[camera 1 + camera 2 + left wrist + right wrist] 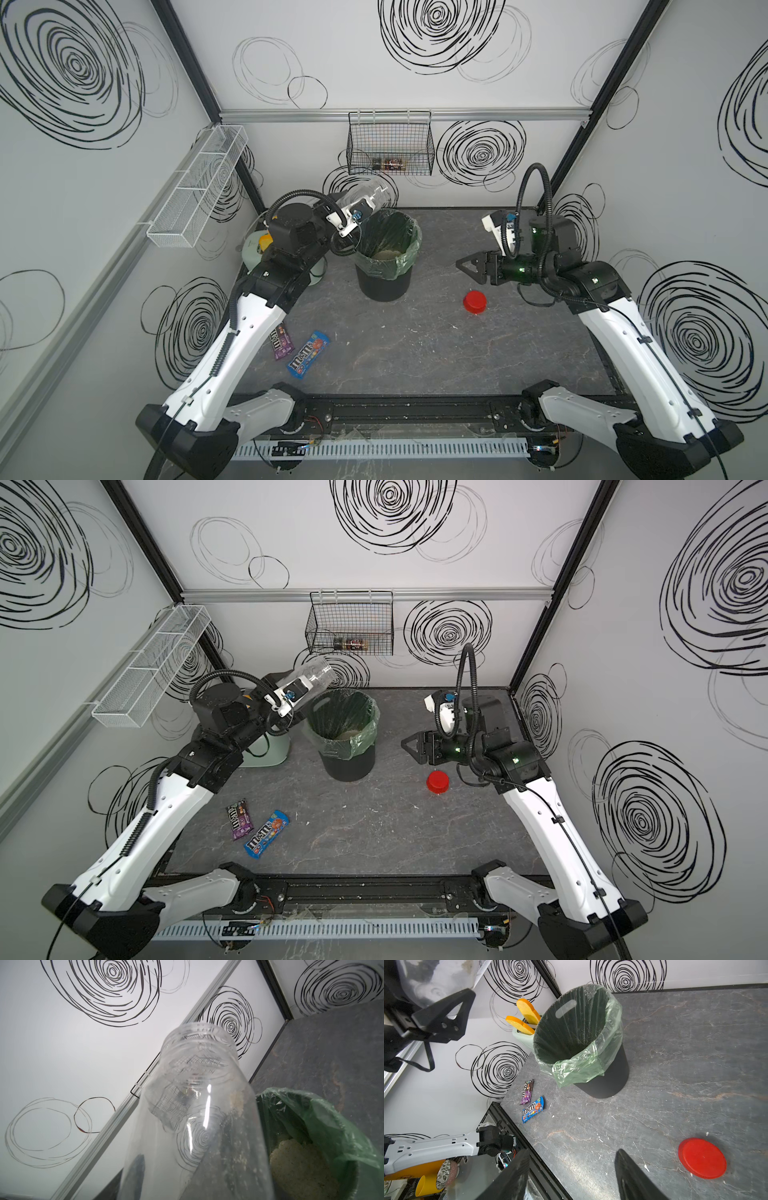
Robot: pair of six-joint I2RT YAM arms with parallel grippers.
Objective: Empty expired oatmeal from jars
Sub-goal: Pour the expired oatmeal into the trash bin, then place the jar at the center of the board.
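Mira: Slotted white cable duct sits nearest the lens in both top views, with the arm bases at its ends. What's beyond it?

Tom: Grey worktop. The left fingers pinch the clear jar, which is lidless and on a slant. It is raised over the far rim of the black bin just below them. The oatmeal lies as a pale heap inside the bin's green liner.

Mira: And the right fingers?

Tom: They hang above the worktop, pointing toward the bin but well apart from it. The red lid lies on the worktop near them, on the side toward that arm's base. Two candy packs lie well away from the left fingers, back along that arm.

Mira: Left wrist view?

Tom: The jar runs out from the fingers, which are out of shot. Its mouth is at the far end and only crumbs cling inside. Beside it are the liner and the oatmeal heaped within.

Mira: Right wrist view?

Tom: The right fingers stand spread, with bare worktop between them and nothing held. The lid lies just beside one fingertip, apart from it. Ahead of them stands the bin. Past it is a pale green toaster with two yellow toast slices. One left finger shows too — pressed against the jar.
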